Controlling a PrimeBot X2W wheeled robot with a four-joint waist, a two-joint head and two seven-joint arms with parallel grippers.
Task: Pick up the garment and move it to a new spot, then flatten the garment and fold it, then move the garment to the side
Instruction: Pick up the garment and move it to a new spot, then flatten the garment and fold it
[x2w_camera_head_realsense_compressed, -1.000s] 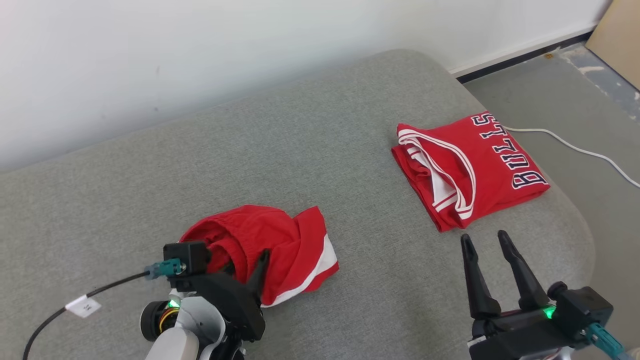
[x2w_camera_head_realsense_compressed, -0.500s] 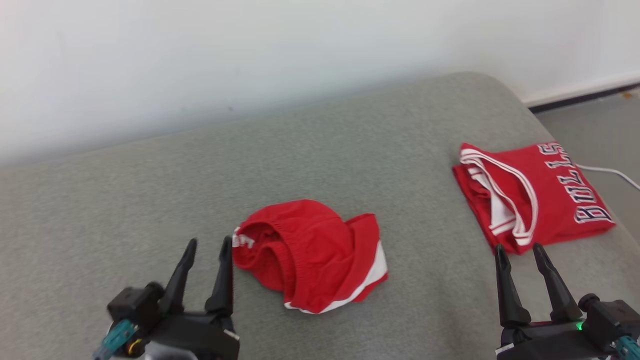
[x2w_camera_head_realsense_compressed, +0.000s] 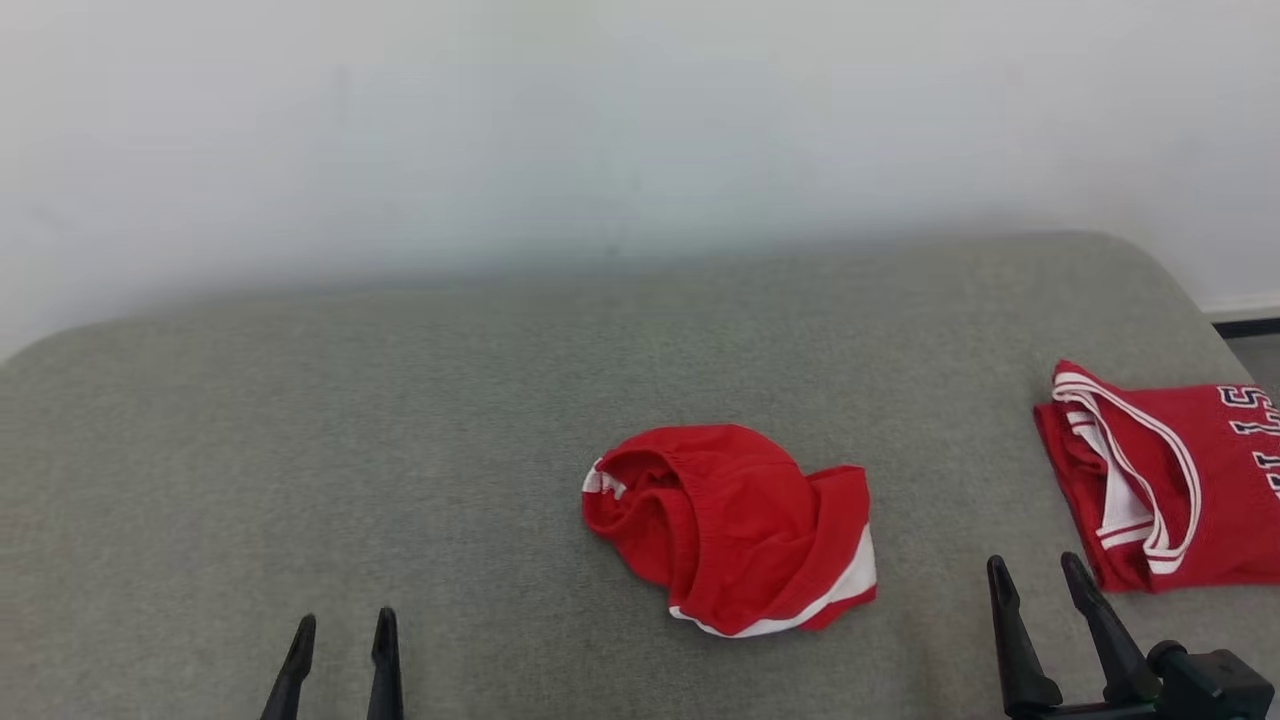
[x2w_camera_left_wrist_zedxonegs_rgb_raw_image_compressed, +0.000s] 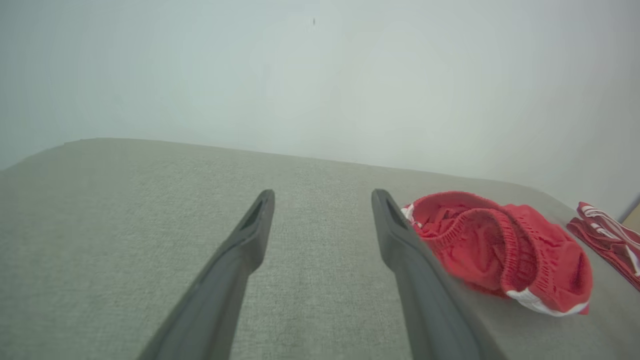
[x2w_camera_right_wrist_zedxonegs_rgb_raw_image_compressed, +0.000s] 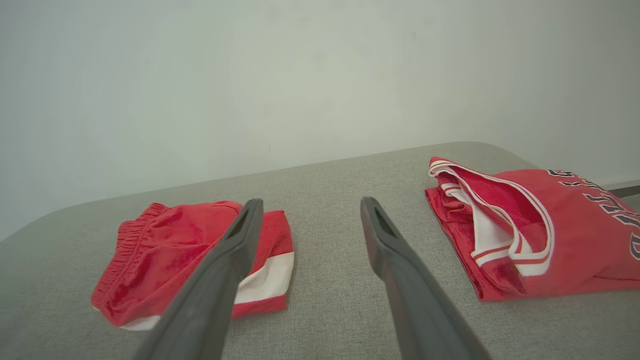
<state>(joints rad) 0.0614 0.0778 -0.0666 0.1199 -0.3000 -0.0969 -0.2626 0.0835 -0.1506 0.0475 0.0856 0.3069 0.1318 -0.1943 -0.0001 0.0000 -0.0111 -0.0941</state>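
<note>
**A:** Status of the left end effector?

**B:** Open. Its two dark fingers stand apart at the lower left of the head view, tips pointing up, with nothing between them. In the left wrist view the gap between them shows bare grey fabric.

**A:** And the right end effector?

**B:** Also open and empty. It sits at the lower right, with its tips near the closest corner of the folded jersey. I see no contact there.

**A:** Location of the garment?

**B:** The red shorts lie in a crumpled heap on the grey upholstered surface, roughly at its centre. They are between the two end effectors from side to side, and nearer the wall than either set of tips. The elastic waistband gapes toward the robot's left. A white band runs along the hem on the robot's right. Neither end effector touches the cloth.

**A:** Other items on the surface?

**B:** Only the jersey. It is red with white trim and dark lettering, folded flat near the right edge and well apart from the shorts. The head view cuts off its far end.
</note>
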